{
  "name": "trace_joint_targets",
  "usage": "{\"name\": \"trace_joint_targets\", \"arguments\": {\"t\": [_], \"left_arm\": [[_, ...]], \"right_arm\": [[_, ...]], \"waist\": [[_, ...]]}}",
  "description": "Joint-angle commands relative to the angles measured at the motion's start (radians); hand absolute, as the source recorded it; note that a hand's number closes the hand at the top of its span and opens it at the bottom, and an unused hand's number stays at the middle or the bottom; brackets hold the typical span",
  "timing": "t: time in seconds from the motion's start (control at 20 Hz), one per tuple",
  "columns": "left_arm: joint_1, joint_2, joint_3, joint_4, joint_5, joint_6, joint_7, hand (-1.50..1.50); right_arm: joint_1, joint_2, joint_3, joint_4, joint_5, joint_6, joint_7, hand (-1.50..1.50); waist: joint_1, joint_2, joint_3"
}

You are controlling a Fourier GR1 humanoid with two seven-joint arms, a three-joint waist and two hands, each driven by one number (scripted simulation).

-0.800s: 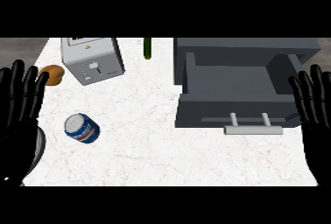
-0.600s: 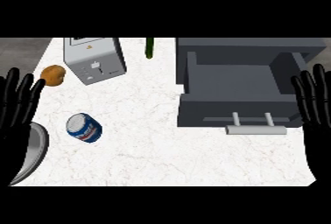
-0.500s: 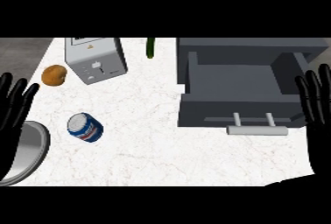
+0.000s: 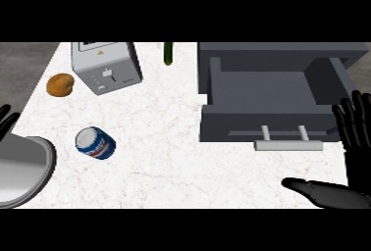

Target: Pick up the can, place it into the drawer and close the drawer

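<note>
Blue with a white and red band, the small metal can [image 4: 95,142] sits on the white marble table [image 4: 181,166], near the left hand [image 4: 7,120] on its right side and well apart from the right hand [image 4: 354,128]. Neither hand touches it. The left hand shows only straight black fingers above a grey metal bowl; it is open and holds nothing. The right hand rests open too, fingers up, thumb spread. Just left of that hand stands the grey box-shaped drawer [image 4: 264,93], pulled out with its pale bar handle [image 4: 287,145] facing the robot, so the can could go straight in. The pick-up looks not yet begun, and the left hand seems better placed for it.
</note>
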Motion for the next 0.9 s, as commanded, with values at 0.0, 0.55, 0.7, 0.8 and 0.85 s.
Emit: {"name": "trace_joint_targets", "arguments": {"t": [0.0,0.55,0.7,0.8,0.85], "left_arm": [[0.014,0.03,0.073,0.006,0.077,-0.054,0.072,-1.5],[-0.064,-0.056,0.011,0.09,-0.034,-0.072,0.078,-1.5],[-0.076,-0.086,0.001,0.185,-0.115,-0.109,-0.009,-1.5],[-0.094,-0.124,-0.045,0.153,-0.173,-0.045,0.024,-1.5],[-0.022,-0.119,-0.031,0.18,-0.186,-0.127,-0.046,-1.5]], "right_arm": [[0.038,0.006,-0.014,0.014,0.002,0.013,-0.028,-1.5],[0.026,-0.021,-0.098,0.037,-0.059,0.07,-0.057,-1.5],[0.018,-0.02,-0.106,0.038,-0.06,0.067,-0.038,-1.5],[0.019,0.007,-0.05,0.029,0.01,0.04,-0.028,-1.5],[0.072,-0.018,-0.098,-0.04,-0.056,0.079,-0.023,-1.5]], "waist": [[-0.001,-0.001,0.001],[-0.003,-0.001,0.001],[-0.003,0.0,0.001],[-0.004,0.0,0.001],[-0.005,-0.001,0.001]]}}
